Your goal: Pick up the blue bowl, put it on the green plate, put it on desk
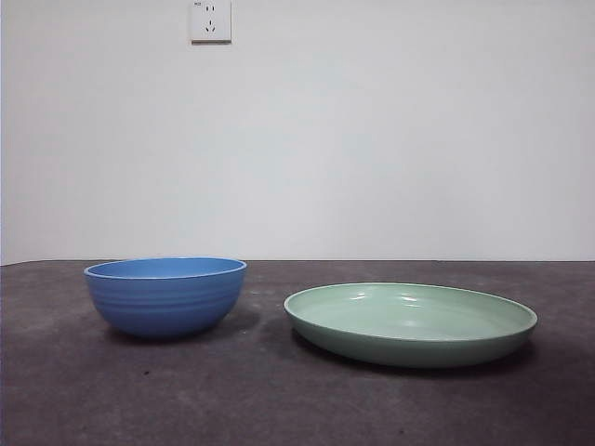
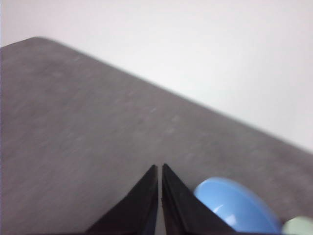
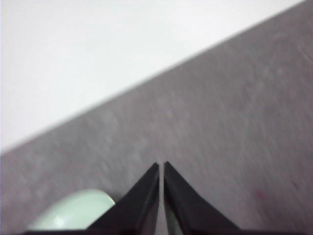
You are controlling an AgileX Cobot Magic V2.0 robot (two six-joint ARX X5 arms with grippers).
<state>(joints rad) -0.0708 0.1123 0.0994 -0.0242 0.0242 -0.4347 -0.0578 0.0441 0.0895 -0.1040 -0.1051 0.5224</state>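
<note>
You have the blue bowl [image 1: 165, 295] sitting upright on the table [image 1: 232, 400], to the left in the front view. The green plate [image 1: 411, 321] lies flat on the same table to the right of it. The two are near each other but apart, with a strip of bare table between them. The bowl is empty, and so is the plate. Behind them you see a plain white wall with a socket [image 1: 210, 20] high up.

Neither arm shows in the front view. In your left wrist view, the left pincer [image 2: 160, 169] is clenched, its two black jaws pressed together with only a hairline between them, and it grasps nothing. It hangs above the table, with the bowl [image 2: 234, 205] just off to one side of its jaws and a sliver of the plate [image 2: 299, 226] beyond that at the picture's corner.

In your right wrist view, the right pincer [image 3: 161, 166] is likewise clenched on nothing, jaws meeting at the tips. It hangs over bare table, with part of the plate [image 3: 73, 213] showing beside its jaws. Both wrist views are somewhat blurred.
</note>
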